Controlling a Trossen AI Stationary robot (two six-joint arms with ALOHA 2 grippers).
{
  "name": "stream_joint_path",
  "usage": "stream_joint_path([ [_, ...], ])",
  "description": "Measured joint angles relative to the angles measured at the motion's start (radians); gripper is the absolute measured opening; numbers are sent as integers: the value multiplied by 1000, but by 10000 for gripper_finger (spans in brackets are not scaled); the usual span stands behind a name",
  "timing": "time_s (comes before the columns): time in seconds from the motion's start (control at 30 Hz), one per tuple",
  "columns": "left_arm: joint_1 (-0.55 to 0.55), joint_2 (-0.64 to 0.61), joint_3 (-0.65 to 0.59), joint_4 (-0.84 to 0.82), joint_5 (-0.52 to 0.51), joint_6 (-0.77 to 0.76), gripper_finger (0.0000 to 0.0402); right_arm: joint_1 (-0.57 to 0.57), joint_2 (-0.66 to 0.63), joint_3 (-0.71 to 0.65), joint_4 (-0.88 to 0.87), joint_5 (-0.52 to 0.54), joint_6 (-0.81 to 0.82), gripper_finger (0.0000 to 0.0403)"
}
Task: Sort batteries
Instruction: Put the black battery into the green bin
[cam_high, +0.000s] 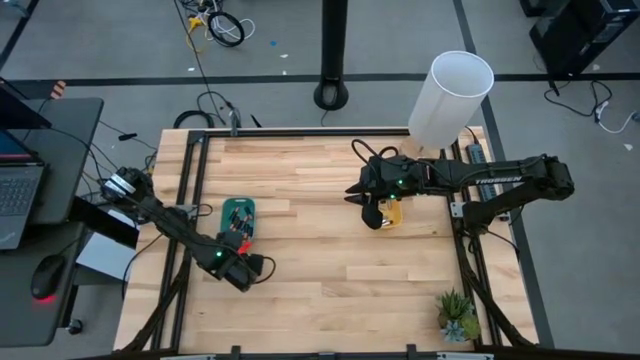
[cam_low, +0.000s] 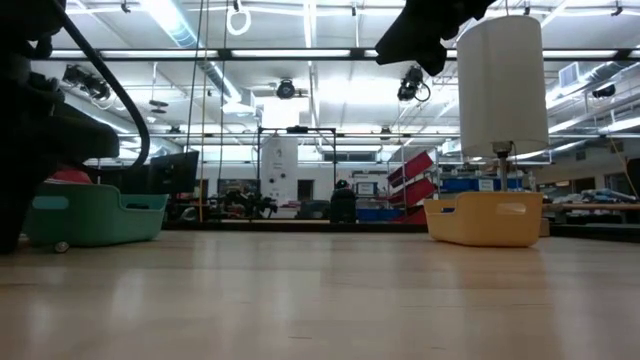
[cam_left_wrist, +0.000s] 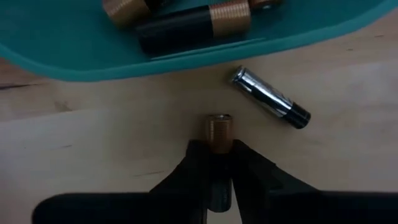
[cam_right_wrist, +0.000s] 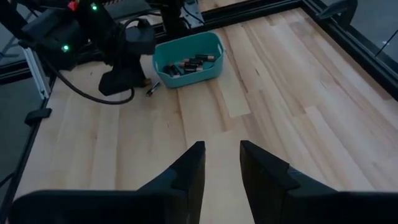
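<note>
Copper-capped cylindrical battery (cam_left_wrist: 218, 132) clamped in left claw (cam_left_wrist: 217, 163) on pale wood-plank desk (cam_high: 320, 290) near left edge, glossy silver battery (cam_left_wrist: 268, 97) lying beside smooth teal tray (cam_left_wrist: 56, 56), right claw (cam_right_wrist: 222, 163) apart above yellow tray (cam_low: 484, 218).

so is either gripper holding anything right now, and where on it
The left gripper pinches a battery around its dark body, copper end sticking out. The right gripper is open and holds nothing.
</note>
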Motion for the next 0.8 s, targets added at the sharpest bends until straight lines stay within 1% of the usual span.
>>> stream_joint_path([
  [0.3,0,-9,0,12,-22,-1,56,0,0,0,0,0,-6,103],
  [0.63,0,-11,82,3,-67,-2,56,0,0,0,0,0,-24,101],
  [0.7,0,-11,105,0,-88,-2,56,0,0,0,0,0,-25,100],
  [0.8,3,-11,151,-10,-172,-2,56,0,0,0,13,0,-26,100],
])
